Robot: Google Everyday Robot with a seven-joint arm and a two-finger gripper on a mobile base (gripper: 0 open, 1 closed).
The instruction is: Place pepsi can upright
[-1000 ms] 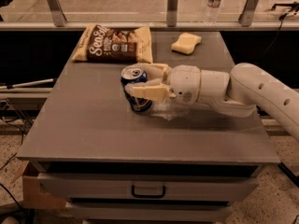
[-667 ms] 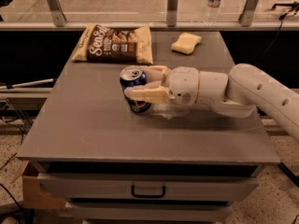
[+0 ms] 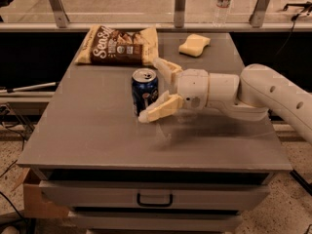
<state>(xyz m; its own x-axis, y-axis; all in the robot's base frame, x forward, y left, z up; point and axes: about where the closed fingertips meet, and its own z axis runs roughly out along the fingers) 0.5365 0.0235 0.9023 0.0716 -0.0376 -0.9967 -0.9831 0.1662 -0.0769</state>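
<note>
Standing upright on the flat grey metal table (image 3: 87,130), there it is in the camera view: the small dark-blue aluminium pepsi can (image 3: 142,95), silver top and pull tab facing up, round logo showing on its side. It sits left of the table's centre, on its base and not tilted.

And right on it, the cream-coloured two-finger gripper (image 3: 149,89), reaching in from the right at the end of the thick white robot arm (image 3: 273,89). The pincer is spread wide, with its fingers (image 3: 165,106) splayed to either side of the can: one runs behind the can's top edge, apart from it, and the other comes across low in front, its tip overlapping the can's base. Whether that front fingertip actually touches the can, I cannot tell. The gap between the fingers is clearly wider than the can, so nothing is clamped.

Sweeping to the back of the table: a brown and cream crinkled snack bag (image 3: 117,45) lies flat at the far left, well apart from the can, and a pale yellow rectangular sponge (image 3: 194,45) rests at the far right. Beyond the table's back edge, behind the glass, a clear plastic water bottle (image 3: 223,4) stands upright. Down at the front, a grey drawer with a dark handle (image 3: 155,199) sits shut under the tabletop.
</note>
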